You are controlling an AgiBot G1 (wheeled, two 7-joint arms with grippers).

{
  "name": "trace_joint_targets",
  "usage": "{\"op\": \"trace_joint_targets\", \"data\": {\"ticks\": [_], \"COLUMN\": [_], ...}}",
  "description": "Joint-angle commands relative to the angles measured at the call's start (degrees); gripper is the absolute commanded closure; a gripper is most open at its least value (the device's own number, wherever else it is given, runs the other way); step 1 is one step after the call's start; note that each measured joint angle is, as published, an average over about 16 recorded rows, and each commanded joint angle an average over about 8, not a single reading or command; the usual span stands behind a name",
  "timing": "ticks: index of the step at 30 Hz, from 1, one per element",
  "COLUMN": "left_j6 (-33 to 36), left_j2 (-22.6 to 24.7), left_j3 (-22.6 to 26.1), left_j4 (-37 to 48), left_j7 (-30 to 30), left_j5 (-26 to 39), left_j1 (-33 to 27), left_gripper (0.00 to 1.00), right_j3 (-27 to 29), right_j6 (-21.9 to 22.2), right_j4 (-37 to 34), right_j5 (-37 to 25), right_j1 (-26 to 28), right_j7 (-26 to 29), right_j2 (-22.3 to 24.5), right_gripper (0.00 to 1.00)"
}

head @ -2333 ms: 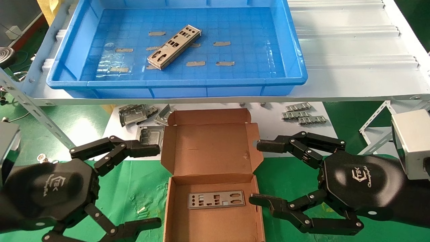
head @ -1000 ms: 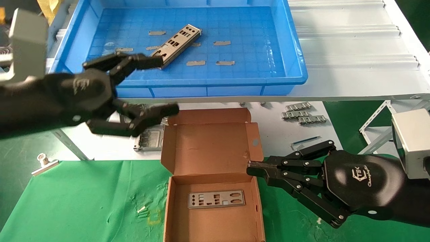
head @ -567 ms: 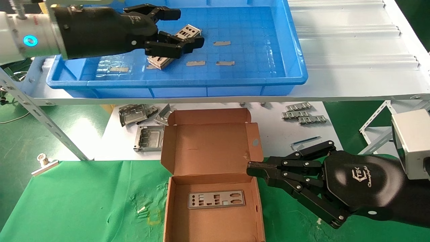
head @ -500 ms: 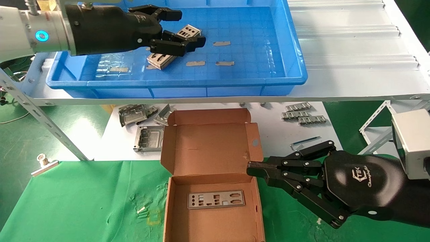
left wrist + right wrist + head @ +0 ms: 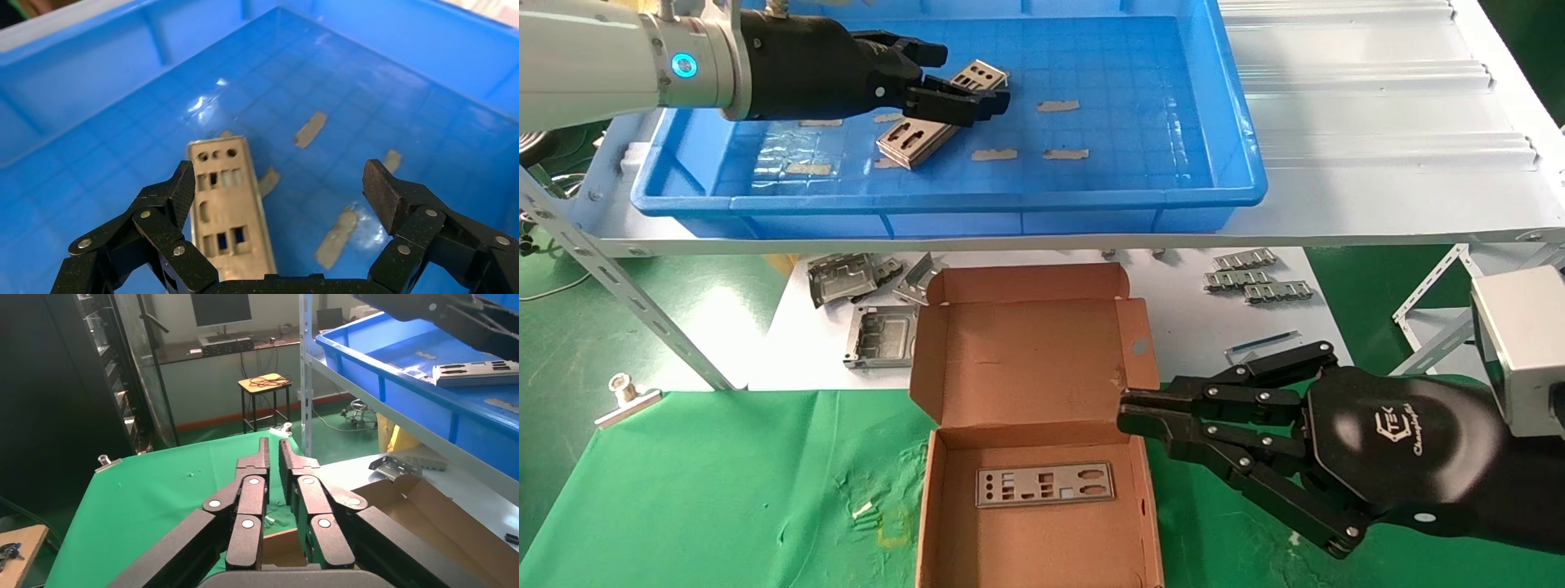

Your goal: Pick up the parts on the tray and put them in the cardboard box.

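Left gripper has swung up from beside the cardboard box into the tray and now hovers low over a stack of parts there. Fingers are released, spread wide; the stack lies flat on the tray floor, close against one fingertip and well apart from the other, so it is not centred between them and nothing is grasped yet. Judgement: pre-grasp step, closing on the stack comes next. Right gripper has shifted from spread to clenched, empty, fingertips just beside the box's right wall, parked. One part already lies in the box, below and left of those fingertips. Tray sits on a white shelf, behind the right fingertips; box on a green-clothed counter. Room: dark rack, monitor, stool beyond the right fingers.
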Motion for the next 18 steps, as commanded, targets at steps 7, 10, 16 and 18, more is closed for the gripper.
{"op": "trace_joint_targets", "data": {"ticks": [7,10,16,18], "left_j6": [-1.4,-1.84,-3.43,-4.02], "left_j2": [1.11,1.42,1.93,2.1], "left_j3": [0.2,0.37,0.78,0.86], "left_j4": [3.39,3.87,4.6,4.82], "left_j7": [1.32,1.82,2.54,2.64], "left_j5": [0.36,0.62,1.23,1.36], "left_j1": [-0.7,-0.99,-1.39,-1.41], "left_gripper": [0.66,0.95,1.0,1.0], "right_j3": [0.0,0.0,0.0,0.0], "right_j6": [0.0,0.0,0.0,0.0], "right_j4": [0.0,0.0,0.0,0.0], "right_j5": [0.0,0.0,0.0,0.0], "right_j1": [0.0,0.0,0.0,0.0], "right_j7": [0.0,0.0,0.0,0.0], "right_j2": [0.0,0.0,0.0,0.0], "right_gripper": [0.0,0.0,0.0,0.0]}}
